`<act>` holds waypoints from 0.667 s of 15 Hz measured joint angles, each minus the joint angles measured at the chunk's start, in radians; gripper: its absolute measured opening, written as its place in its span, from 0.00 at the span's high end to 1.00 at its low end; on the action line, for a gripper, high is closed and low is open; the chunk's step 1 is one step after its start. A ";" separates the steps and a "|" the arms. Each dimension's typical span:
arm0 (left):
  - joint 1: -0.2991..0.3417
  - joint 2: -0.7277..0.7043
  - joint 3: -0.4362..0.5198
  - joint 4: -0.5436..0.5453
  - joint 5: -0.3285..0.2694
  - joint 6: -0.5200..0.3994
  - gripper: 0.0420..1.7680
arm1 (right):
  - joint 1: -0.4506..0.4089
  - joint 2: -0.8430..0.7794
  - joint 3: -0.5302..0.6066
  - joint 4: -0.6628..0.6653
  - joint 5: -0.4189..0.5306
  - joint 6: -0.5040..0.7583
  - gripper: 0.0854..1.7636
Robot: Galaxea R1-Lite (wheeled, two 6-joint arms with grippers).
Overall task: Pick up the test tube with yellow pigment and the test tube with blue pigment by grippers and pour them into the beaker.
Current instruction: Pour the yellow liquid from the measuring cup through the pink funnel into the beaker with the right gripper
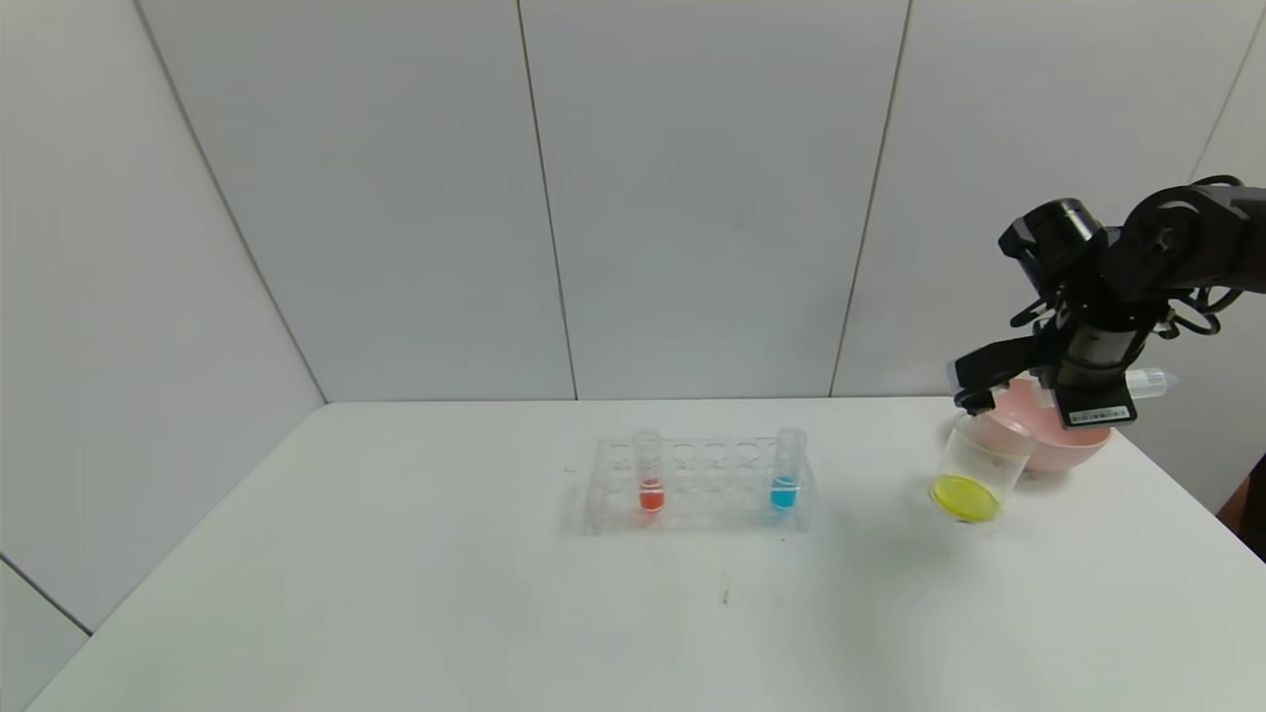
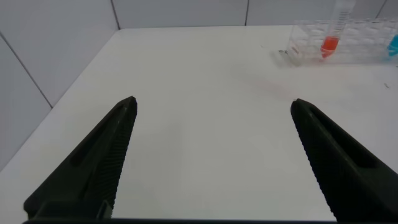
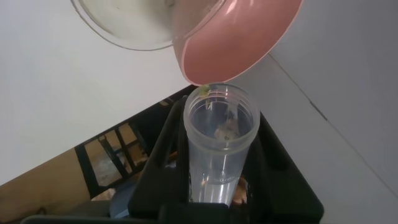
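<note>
My right gripper (image 1: pixel 989 381) is shut on the test tube with yellow pigment (image 1: pixel 1147 382), held nearly level at the table's far right. The tube (image 3: pixel 221 149) looks drained, with its open mouth pointing over the beaker (image 1: pixel 981 457). Yellow liquid (image 1: pixel 964 497) lies in the beaker's bottom. The right wrist view shows the tube between the black fingers (image 3: pixel 163 149), just below the pink bowl's rim. The test tube with blue pigment (image 1: pixel 786 473) stands upright at the right end of the clear rack (image 1: pixel 697 489). My left gripper (image 2: pixel 213 102) is open over bare table, far from the rack.
A pink bowl (image 1: pixel 1073 443) sits right behind the beaker, also seen as the pink bowl (image 3: pixel 242 43) close to the tube's mouth. A tube with orange-red liquid (image 1: pixel 649 473) stands in the rack's left part. The table's right edge is close to the bowl.
</note>
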 joint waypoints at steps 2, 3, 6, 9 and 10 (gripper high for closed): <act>0.000 0.000 0.000 0.000 0.000 0.000 0.00 | 0.001 -0.003 0.001 0.003 0.003 0.001 0.72; 0.000 0.000 0.000 0.000 0.000 0.000 0.00 | 0.000 -0.007 0.001 0.000 0.018 0.001 0.72; 0.000 0.000 0.000 0.000 0.000 0.000 0.00 | -0.015 -0.042 0.001 -0.038 0.171 0.000 0.72; 0.000 0.000 0.000 0.000 0.000 0.000 0.00 | -0.066 -0.089 0.001 -0.089 0.427 0.049 0.72; 0.000 0.000 0.000 0.000 0.000 0.000 0.00 | -0.081 -0.100 0.005 -0.094 0.525 0.141 0.72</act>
